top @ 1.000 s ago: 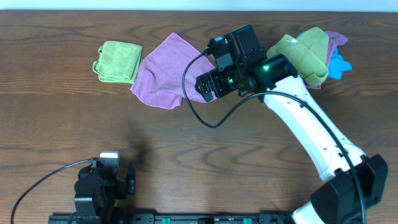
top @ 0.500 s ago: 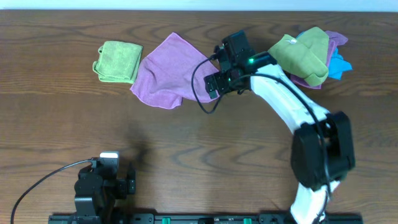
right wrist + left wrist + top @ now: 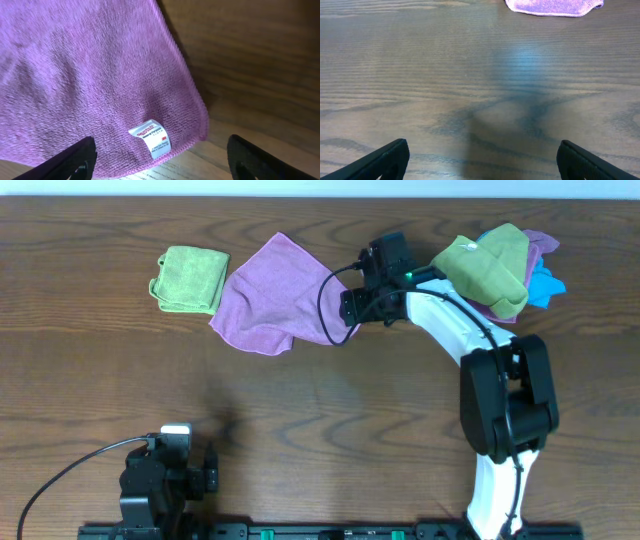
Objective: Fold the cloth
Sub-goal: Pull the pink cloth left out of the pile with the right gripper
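Note:
The lilac-purple cloth (image 3: 268, 293) lies spread and a little rumpled at the back middle of the table. My right gripper (image 3: 347, 308) hovers low over its right edge, open and empty. In the right wrist view the cloth (image 3: 75, 75) fills the left, and its white tag (image 3: 154, 136) and corner sit between my open fingers (image 3: 160, 162). My left gripper (image 3: 480, 160) is open and empty over bare wood near the front left. A bit of the cloth's near edge (image 3: 555, 6) shows at the top of the left wrist view.
A folded lime-green cloth (image 3: 188, 278) lies left of the purple cloth. A bunched pile of green, blue and purple cloths (image 3: 500, 265) sits at the back right, close behind my right arm. A black cable (image 3: 325, 320) loops over the cloth's right part.
My right arm has swung down and back, bringing the gripper from above the cloth's right side to low over its right corner. The cloth and left arm have not moved.

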{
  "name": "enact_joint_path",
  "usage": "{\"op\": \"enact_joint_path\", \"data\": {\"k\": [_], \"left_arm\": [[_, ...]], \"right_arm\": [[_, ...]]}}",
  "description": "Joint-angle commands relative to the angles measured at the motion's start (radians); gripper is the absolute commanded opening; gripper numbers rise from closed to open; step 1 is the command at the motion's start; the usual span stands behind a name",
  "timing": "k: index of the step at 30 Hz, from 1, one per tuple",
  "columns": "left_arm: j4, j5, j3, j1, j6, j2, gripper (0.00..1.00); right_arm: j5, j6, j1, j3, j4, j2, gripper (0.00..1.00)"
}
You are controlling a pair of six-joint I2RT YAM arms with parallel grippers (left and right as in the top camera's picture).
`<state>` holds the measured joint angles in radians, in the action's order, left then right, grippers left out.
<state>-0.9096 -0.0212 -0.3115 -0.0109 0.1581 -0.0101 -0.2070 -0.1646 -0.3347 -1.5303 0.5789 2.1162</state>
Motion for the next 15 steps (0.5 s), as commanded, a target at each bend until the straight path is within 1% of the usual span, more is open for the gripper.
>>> {"op": "enact_joint_path", "data": {"k": [1, 5, 15], "left_arm": [[-0.027, 0.022, 0.034, -0.005, 0.021, 0.006, 0.95], [-0.027, 0.022, 0.034, -0.005, 0.021, 0.006, 0.96], [-0.027, 0.022, 0.034, -0.005, 0.021, 0.006, 0.95]], "right_arm": [[-0.030, -0.023, 0.006, 0.001, -0.001, 0.036, 0.81], [-0.029, -0.023, 0.007, 0.001, -0.012, 0.047, 0.77], [-0.030, -0.023, 0.007, 0.001, -0.051, 0.080, 0.72]]}}
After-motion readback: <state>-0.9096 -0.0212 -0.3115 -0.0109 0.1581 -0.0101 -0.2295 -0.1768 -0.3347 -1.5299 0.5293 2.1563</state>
